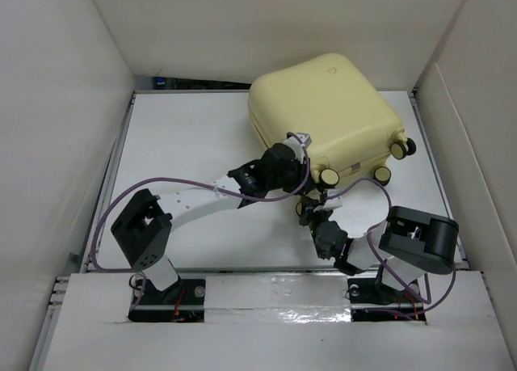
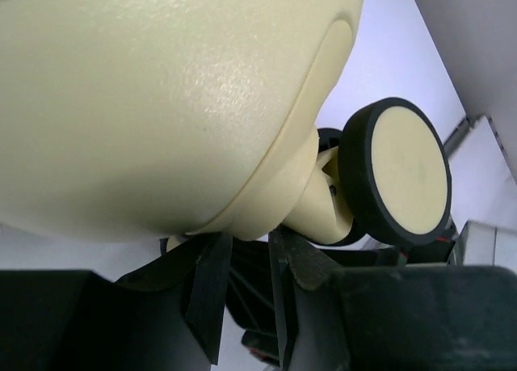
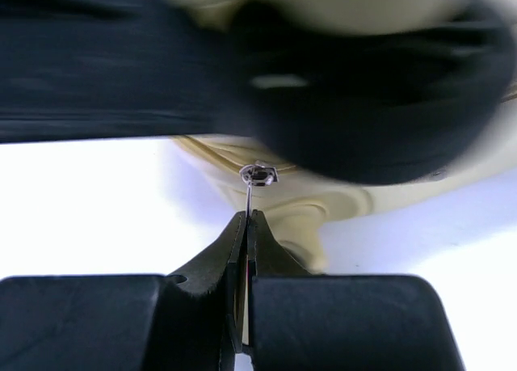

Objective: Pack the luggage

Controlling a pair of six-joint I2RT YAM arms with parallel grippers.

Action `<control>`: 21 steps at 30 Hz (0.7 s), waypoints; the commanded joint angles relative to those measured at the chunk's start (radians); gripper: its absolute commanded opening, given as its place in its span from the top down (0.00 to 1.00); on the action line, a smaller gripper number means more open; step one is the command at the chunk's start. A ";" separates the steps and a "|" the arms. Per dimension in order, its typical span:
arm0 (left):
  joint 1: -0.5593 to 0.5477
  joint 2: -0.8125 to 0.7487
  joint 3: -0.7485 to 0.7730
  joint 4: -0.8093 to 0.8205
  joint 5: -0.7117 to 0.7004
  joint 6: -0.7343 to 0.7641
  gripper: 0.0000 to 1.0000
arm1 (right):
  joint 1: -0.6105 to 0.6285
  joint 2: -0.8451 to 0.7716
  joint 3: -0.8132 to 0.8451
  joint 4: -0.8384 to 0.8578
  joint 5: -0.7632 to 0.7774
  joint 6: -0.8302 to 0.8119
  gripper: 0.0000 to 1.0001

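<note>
luggage (image 1: 323, 112): pale yellow hard shell, closed up and lying flat on the far right part of the table (image 1: 186, 137), with one rounded corner pointing toward the arms

wheels (image 1: 402, 147): black with cream faces, sticking out along the luggage's near-right edge. One of them looms big right next to the shell in the left wrist view.

zip pull (image 3: 258, 174): tiny shiny metal tab on the seam midway up the luggage's side

right gripper (image 3: 246, 221): jaws squeezed fully together, pinching the thin stem of the zip pull. The arm reaches up from its base to the near edge by the wheels.

left gripper (image 2: 249, 250): tucked in low at the shell's near corner, beside a wheel. There's only a narrow gap between the fingers (image 2: 210, 290), and the tips sit right at the shell's seam. Honestly can't tell if they've got hold of anything.

blur: big dark shape across the top of the right wrist view, too smeared to say what it is

cables (image 1: 161, 181): purple loops running along both arms

walls (image 1: 65, 104): plain white panels boxing in the table on the left, back and right
</note>
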 commanded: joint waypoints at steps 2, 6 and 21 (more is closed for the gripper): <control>-0.007 0.083 0.258 0.155 0.071 0.005 0.77 | 0.116 -0.005 0.051 0.301 -0.050 -0.077 1.00; -0.007 0.148 0.371 0.071 0.160 -0.001 0.77 | 0.125 0.018 0.120 0.287 -0.115 -0.109 1.00; -0.024 0.056 0.298 0.121 0.233 -0.037 0.30 | 0.099 0.207 0.206 0.458 -0.129 -0.063 0.99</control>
